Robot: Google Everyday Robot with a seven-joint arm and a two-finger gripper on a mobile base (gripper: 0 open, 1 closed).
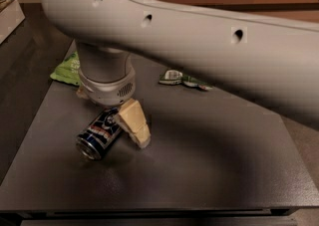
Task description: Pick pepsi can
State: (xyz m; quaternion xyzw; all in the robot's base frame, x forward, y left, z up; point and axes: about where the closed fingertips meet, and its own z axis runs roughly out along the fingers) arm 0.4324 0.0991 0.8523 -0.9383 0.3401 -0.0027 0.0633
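The pepsi can (97, 135), dark blue with a silver rim, lies on its side on the dark table (209, 170), its top facing the front left. My gripper (113, 120) hangs from the grey wrist (105, 81) straight over the can. One cream finger (134, 123) stands against the can's right side, tip on the table. Only a small tan bit of the other finger (81, 92) shows to the left behind the wrist. The jaws stand apart with the can's far end between them.
A green snack bag (67, 69) lies at the table's back left, partly behind the wrist. A smaller green packet (182, 78) lies at the back middle. My big grey arm link (209, 46) crosses the upper view. A white object (7, 11) sits far left.
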